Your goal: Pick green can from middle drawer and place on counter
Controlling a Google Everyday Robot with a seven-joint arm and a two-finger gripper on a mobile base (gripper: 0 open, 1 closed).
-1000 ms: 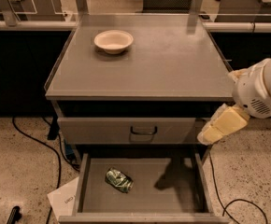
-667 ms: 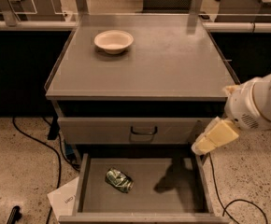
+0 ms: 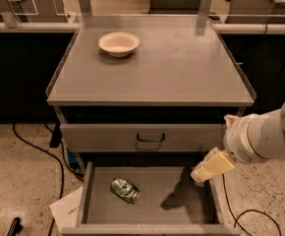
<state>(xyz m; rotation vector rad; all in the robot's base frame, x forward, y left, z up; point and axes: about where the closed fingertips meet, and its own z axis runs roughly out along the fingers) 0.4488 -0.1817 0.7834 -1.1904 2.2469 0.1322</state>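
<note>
The green can (image 3: 125,189) lies dented on its side on the floor of the open middle drawer (image 3: 182,211), left of centre. The counter (image 3: 177,68) is the flat grey cabinet top above it. My gripper (image 3: 201,173) hangs from the white arm at the right, over the drawer's right side, well to the right of the can and not touching it. Its cream fingers point down and left. Nothing shows in them.
A cream bowl (image 3: 118,44) stands on the counter's back left. A closed drawer with a dark handle (image 3: 150,138) sits above the open one. Black cables (image 3: 39,151) and a white paper (image 3: 70,210) lie on the speckled floor at the left.
My gripper and arm have moved down and left, from beside the handled drawer front to just over the open drawer's right side. The can has not moved.
</note>
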